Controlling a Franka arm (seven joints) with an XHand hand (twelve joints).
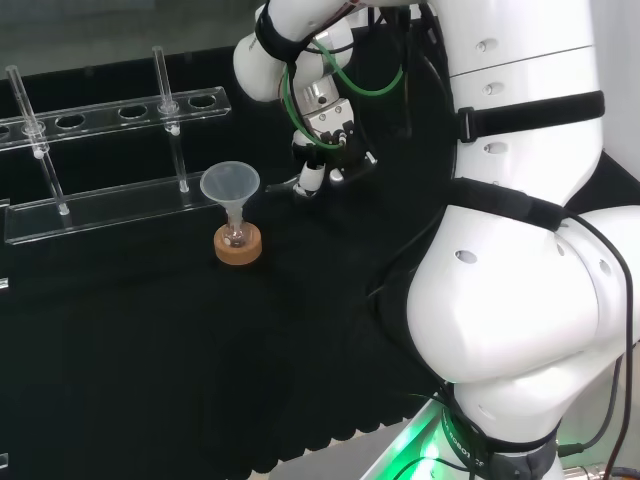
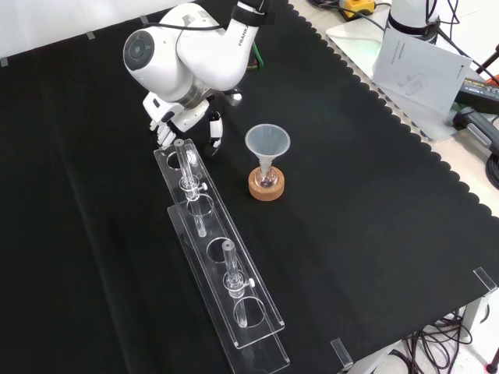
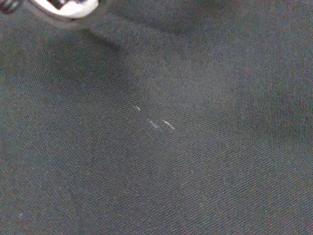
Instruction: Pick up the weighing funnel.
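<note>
Lab bench [image 2: 374, 234], clear tube rack [image 1: 100, 208], funnel [image 2: 267, 142] in flask [image 2: 267, 181]

Black cloth [image 2: 351, 234], tan cork ring [image 2: 266, 187]

Head view looks over the arm [image 1: 520, 300] from behind; front view looks down from in front; both share the funnel [image 1: 230, 185] beside the fingers [image 1: 312, 180]. Wrist view: close above the cloth [image 3: 156, 156].
</note>
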